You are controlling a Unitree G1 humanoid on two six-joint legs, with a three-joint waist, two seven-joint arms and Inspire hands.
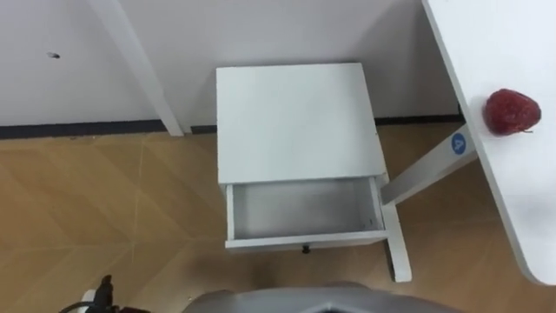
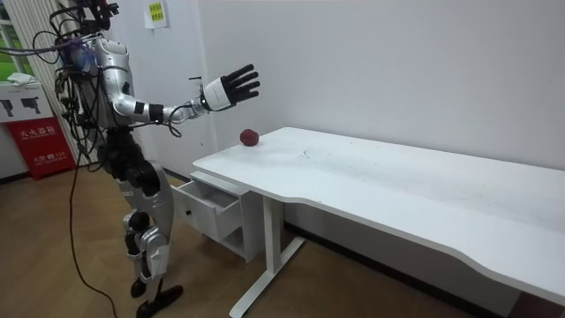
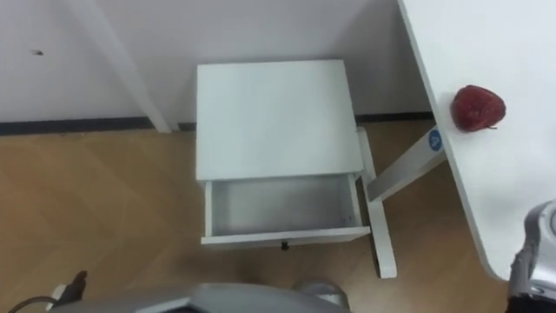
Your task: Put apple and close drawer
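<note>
Right hand (image 2: 231, 88) raised, fingers spread, seemingly above apple (image 2: 250, 137)

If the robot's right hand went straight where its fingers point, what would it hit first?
Likely nothing near: the open right hand points above the apple on the table, so the way looks free up to the wall, though depth is unclear.

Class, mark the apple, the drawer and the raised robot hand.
Apple (image 1: 512, 111): left eye view, middle of its skin.
Drawer (image 1: 304, 240): left eye view, front wall.
Right robot hand (image 2: 228, 89): room view, palm.
</note>
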